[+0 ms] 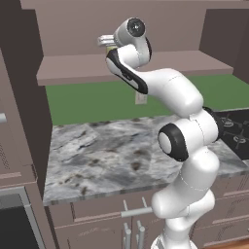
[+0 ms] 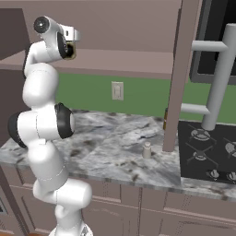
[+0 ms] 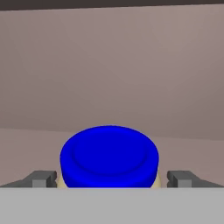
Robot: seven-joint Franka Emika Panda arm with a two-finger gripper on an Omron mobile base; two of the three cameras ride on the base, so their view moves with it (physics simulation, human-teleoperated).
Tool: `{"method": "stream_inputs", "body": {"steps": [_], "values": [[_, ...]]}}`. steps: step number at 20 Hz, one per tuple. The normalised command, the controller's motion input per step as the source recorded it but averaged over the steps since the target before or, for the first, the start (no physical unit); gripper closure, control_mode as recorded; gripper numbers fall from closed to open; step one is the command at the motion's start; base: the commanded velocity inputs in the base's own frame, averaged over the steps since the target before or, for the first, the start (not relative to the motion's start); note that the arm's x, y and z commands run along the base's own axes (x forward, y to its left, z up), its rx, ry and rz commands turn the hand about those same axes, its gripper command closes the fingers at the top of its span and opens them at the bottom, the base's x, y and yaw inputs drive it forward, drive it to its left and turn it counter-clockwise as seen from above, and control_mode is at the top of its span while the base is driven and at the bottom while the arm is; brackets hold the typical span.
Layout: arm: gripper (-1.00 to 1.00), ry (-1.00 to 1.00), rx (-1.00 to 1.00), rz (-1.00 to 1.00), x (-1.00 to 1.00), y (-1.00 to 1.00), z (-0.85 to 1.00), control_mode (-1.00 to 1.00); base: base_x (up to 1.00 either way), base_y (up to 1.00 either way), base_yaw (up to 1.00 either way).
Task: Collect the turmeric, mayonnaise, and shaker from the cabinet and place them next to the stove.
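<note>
The mayonnaise (image 3: 109, 155), a cream jar with a bright blue lid, stands on the shelf of the mauve cabinet (image 1: 73, 68). My gripper (image 3: 111, 180) is open, with one finger (image 3: 41, 178) on each side of the jar and a gap to the lid on both sides. From the base, the gripper (image 1: 104, 41) reaches into the cabinet (image 2: 129, 62) at shelf height. The small pale shaker (image 2: 147, 150) stands on the counter just left of the black stove (image 2: 207, 147). An amber sliver (image 2: 164, 119), possibly the turmeric, peeks out behind the open cabinet door.
The open cabinet door (image 2: 177, 69) stands edge-on between the counter and the stove, with a grey bar handle (image 2: 216, 69) to its right. A marble counter (image 1: 97, 155) lies below the shelf, and a wall outlet (image 2: 117, 91) is on the green backsplash. Base drawers (image 1: 131, 211) run below.
</note>
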Motion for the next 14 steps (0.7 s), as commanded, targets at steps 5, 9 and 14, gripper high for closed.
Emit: {"method": "stream_inputs", "body": {"steps": [5, 9, 14], "values": [[-1.0, 0.0, -0.01, 0.0, 0.0, 0.0, 0.0, -1.0, 0.0, 0.0, 0.0], [1.0, 0.0, -0.01, 0.0, 0.01, 0.09, 0.0, -1.0, 0.0, 0.0, 0.0], [1.0, 0.0, 0.0, 0.0, 0.01, 0.05, 0.0, -1.0, 0.0, 0.0, 0.0]]}}
